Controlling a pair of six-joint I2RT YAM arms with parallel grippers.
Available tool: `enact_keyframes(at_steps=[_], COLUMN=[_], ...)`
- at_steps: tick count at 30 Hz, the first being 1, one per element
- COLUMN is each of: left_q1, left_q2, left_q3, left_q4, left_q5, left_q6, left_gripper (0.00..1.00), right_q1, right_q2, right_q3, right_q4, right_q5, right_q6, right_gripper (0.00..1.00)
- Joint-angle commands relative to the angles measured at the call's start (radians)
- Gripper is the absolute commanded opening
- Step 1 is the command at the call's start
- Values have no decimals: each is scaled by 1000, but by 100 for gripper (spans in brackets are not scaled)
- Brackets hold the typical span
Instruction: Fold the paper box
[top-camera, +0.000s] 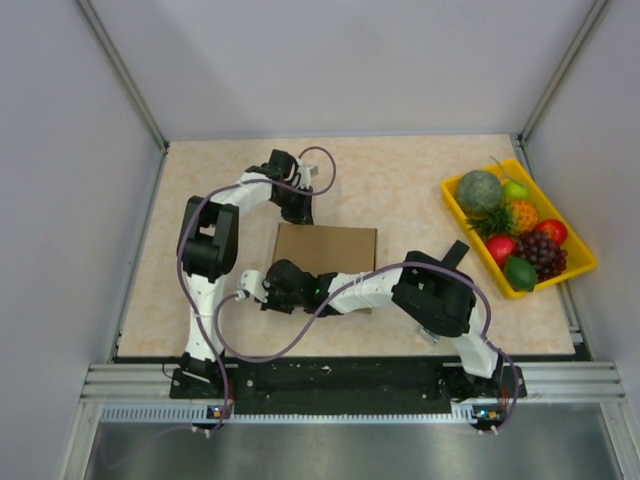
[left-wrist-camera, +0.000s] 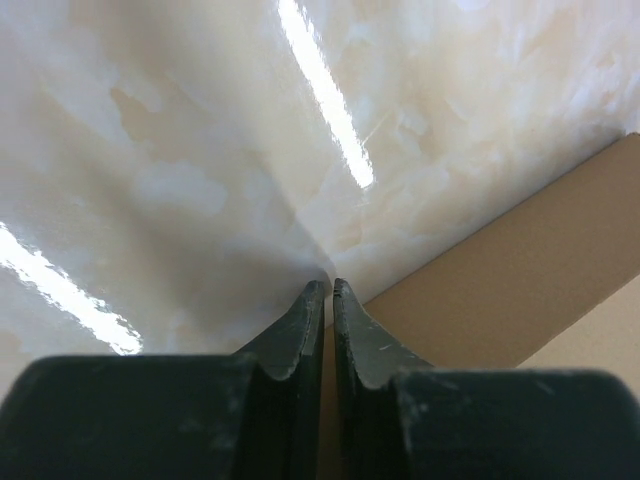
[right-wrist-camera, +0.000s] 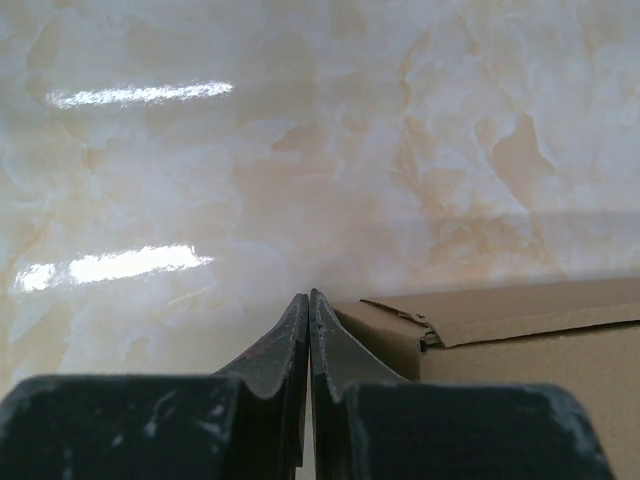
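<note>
**Left gripper (top-camera: 299, 212) and right gripper (top-camera: 270, 293) closed at the box (top-camera: 330, 248)**

1. Left gripper. Both fingers are drawn together. In the left wrist view, only a thin slit separates the tips of the left gripper (left-wrist-camera: 328, 288), and nothing shows in that slit. The tips point down at the table (left-wrist-camera: 200, 150), just beside a straight edge of the box (left-wrist-camera: 520, 290). That edge runs behind the right-hand finger, so contact with the cardboard cannot be told. In the top view this gripper sits at the far left corner of the box.

2. Right gripper. Both fingers are pressed together. In the right wrist view, the tips of the right gripper (right-wrist-camera: 308, 298) meet with no visible gap and nothing between them. A corner of the box (right-wrist-camera: 520, 340) lies just to their right, with the table (right-wrist-camera: 300, 150) beyond. In the top view this gripper sits at the near left corner of the box, and its arm crosses the near edge of the box.

3. Box. It lies flat at the middle of the table (top-camera: 400, 180) as a plain brown rectangle. At the corner in the right wrist view, a top panel lies over a side wall, with a small ragged notch where they meet.

4. Tray (top-camera: 578, 262). It is yellow, holds fruit (top-camera: 510, 225), and stands at the right side of the table, well apart from the box.
</note>
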Motion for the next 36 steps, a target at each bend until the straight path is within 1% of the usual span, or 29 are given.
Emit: enact_keyframes(at_steps=[1,3,6,7,9,10,11,12,13,14,15,16,17,18,19,20,21,22,24,25,26,28,29,30,32,36], left_q1=[-34,-29,-10,-6,-2,0,0,0,0,-5,-11,-19,-37,-49,-62,-86,-95,-108,-143,-155,-178,-200,-215,-221,-233,-244], left_q2=[-25,-36,-49,-54,-68,-72,-77,-80,-82,-88,-89,-89,-83,-79,-60,-53,-40,-16,18,55,70,110,121,130,155,185], left_q3=[-120,-124,-90,-75,-17,7,57,82,106,140,151,160,180,189,197,215,220,225,266,286,319,340,346,347,355,372], left_q4=[-158,-150,-136,-136,-144,-150,-156,-161,-159,-154,-118,-101,-84,-55,-43,-32,-1,14,22,22,19,30,39,49,71,65], left_q5=[-34,-50,-30,-27,-44,-50,-57,-62,-62,-56,-33,-30,-28,-25,-21,-16,-14,-4,4,-1,-7,-27,-45,-53,-70,-67], left_q6=[44,44,10,3,-17,-22,-27,-42,-53,-60,-71,-74,-77,-77,-77,-82,-85,-88,-94,-93,-89,-88,-94,-99,-118,-122], left_gripper=[12,14,20,22,29,33,34,36,37,38,38,38,38,38,37,37,36,36,36,35,35,35,35,34,34,32], right_q1=[-168,-152,-94,-82,-43,-33,-28,-20,-20,-22,-23,-22,-22,-22,-22,-22,-23,-22,-22,-25,-23,-23,-39,-37,-39,-42], right_q2=[84,34,-106,-181,-261,-310,-395,-445,-482,-538,-554,-563,-575,-606,-631,-658,-725,-758,-828,-841,-850,-855,-852,-846,-784,-685], right_q3=[-45,-65,-94,-98,-160,-216,-247,-276,-328,-342,-344,-345,-355,-362,-403,-430,-460,-521,-571,-601,-608,-611,-609,-609,-583,-551], right_q4=[16,-9,-58,-94,-96,-121,-122,-128,-144,-179,-228,-278,-362,-398,-415,-420,-403,-386,-372,-379,-391,-428,-426,-414,-424,-429], right_q5=[228,175,102,106,120,123,129,138,152,166,181,202,216,233,239,233,215,183,192,216,219,261,224,212,258,339], right_q6=[-84,-78,-13,39,102,173,217,263,383,440,499,598,655,712,788,813,815,774,714,640,601,556,535,528,564,674], right_gripper=[0,0,0,0,0,0,0,1,2,4,2,0,0,0,0,0,0,0,0,0,0,0,0,0,0,0])
